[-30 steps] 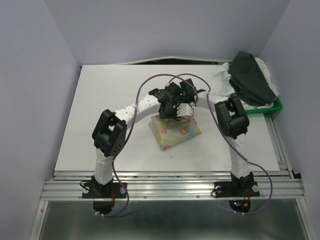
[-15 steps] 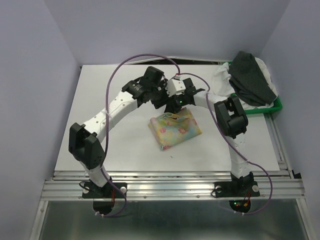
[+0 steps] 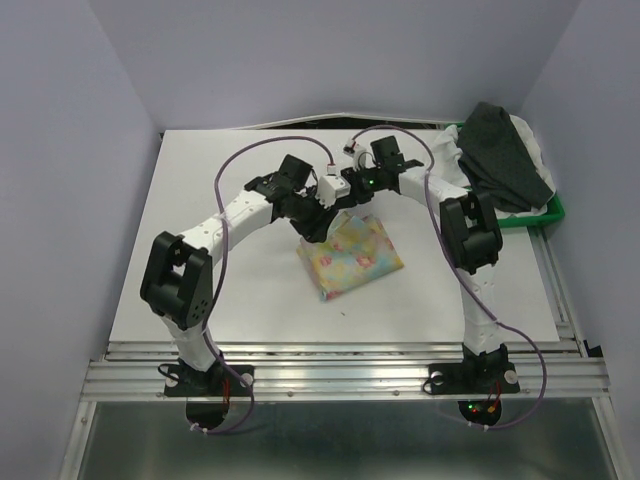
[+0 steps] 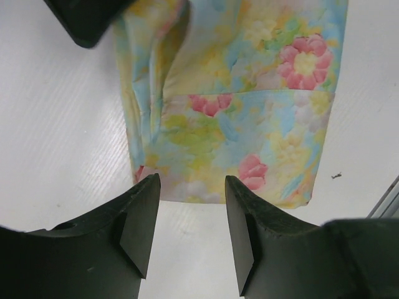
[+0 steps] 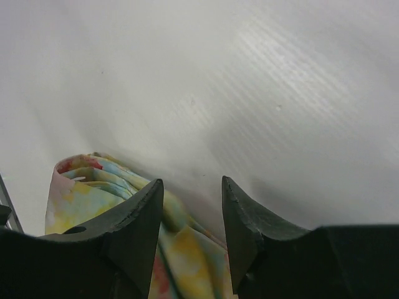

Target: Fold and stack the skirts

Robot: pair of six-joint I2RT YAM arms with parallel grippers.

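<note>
The floral skirt lay folded into a rough rectangle mid-frame in the top view, flat on the white table, tilted a bit off square. The left gripper hovered over its upper-left corner with jaws apart and nothing between them. In the left wrist view the left gripper framed bare table just past the cloth's edge. The right gripper sat close beside it, also apart and gripping nothing. Its own cam showed a puckered corner of the skirt bunched by one finger, w/ cloth and plain table through the gap.

It looked like thin, light, floppy cotton: no stiffness, so it would sag and unfold if lifted by one point. Best held at two corners of the folded edge, or pinched through all layers at once. The hem seam ran straight across and the left fold edge looked loose and rippled, prob. the spot most likely to spring open. The print was pastel yellow w/ pink flowers and blue-green washes, matte.

Upper right, the dark speckled skirt draped in a heap over the white crinkly one, both in or on the green tray; how much of them rested inside I couldn't tell from there. Both lay unfolded, well apart from the floral one.
</note>
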